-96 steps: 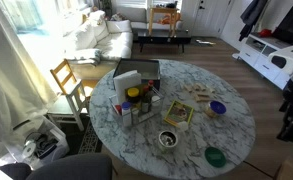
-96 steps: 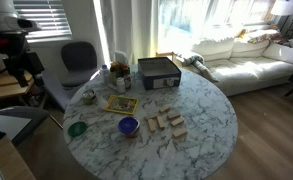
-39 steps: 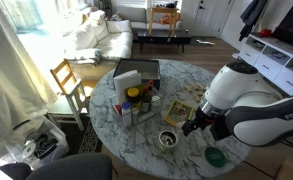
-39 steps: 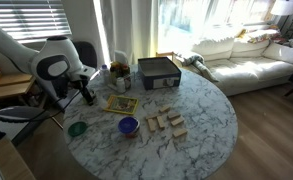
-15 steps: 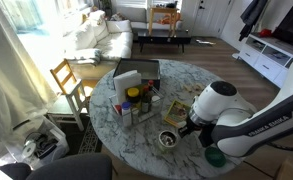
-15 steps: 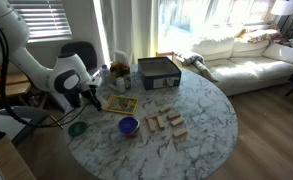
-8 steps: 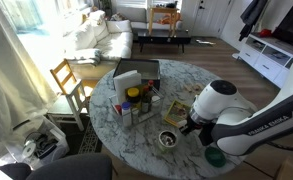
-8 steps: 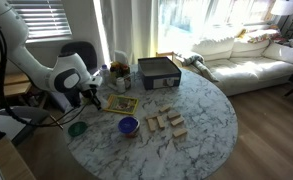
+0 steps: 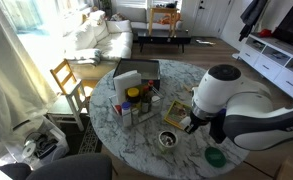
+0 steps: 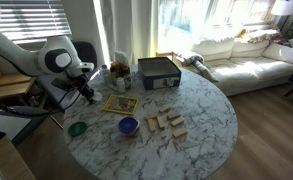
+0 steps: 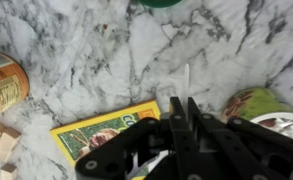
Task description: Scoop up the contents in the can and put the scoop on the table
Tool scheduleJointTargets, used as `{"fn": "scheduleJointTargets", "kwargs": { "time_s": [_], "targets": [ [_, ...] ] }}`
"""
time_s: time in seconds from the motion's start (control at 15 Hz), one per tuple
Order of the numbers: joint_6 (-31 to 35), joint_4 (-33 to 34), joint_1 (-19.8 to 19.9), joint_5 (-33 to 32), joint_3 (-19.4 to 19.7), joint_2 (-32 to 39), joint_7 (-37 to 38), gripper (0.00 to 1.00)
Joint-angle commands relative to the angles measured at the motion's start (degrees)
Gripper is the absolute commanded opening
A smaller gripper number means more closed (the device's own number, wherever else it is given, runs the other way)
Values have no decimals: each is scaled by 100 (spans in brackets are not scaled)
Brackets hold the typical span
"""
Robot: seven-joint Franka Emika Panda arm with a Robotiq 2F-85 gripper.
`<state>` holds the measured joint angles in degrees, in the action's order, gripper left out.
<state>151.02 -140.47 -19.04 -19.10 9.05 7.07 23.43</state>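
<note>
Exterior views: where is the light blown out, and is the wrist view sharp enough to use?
In an exterior view, sunlight washes out the sofa. In an exterior view, the window is blown out, but the table is evenly lit. The wrist view is soft, with the gripper a dark mass against the table.

Pretty cramped around the can [image 9: 167,139]: the yellow card [image 9: 178,114] lay just beside it and the bottle cluster [image 9: 138,103] stood near. The arm [image 9: 236,112] blocked that whole side. Bare marble ran between the can and the green lid [image 9: 215,156]. In an exterior view the table [image 10: 214,108] was wide open past the wooden blocks [image 10: 166,122]; the purple-lidded jar [image 10: 128,126] sat between blocks and lid.
</note>
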Motion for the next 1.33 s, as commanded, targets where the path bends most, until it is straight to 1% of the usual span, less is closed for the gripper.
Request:
{"fn": "scheduleJointTargets", "kwargs": {
  "time_s": [0.0,0.13,0.2,0.27,0.33,0.53,0.6,0.87,1.0,1.27],
  "targets": [
    [-848,-152,249,-11,-823,-630,-649,2],
    [-1249,-70,252,16,-1219,-778,-983,2],
    [-951,10,420,-1,-1199,-553,-616,2],
    [-1007,13,421,15,-1323,-616,-623,7],
    [-1007,20,444,16,-1376,-624,-599,7],
    [-1005,22,559,14,-1362,-588,-602,7],
    [-1005,22,577,14,-1359,-587,-602,2],
    [-1134,318,566,-11,-1578,-292,-991,2],
    [-1264,486,579,-58,-1628,-84,-1198,2],
    [-1834,1009,526,-349,-1609,362,-1343,2]
  ]
}}
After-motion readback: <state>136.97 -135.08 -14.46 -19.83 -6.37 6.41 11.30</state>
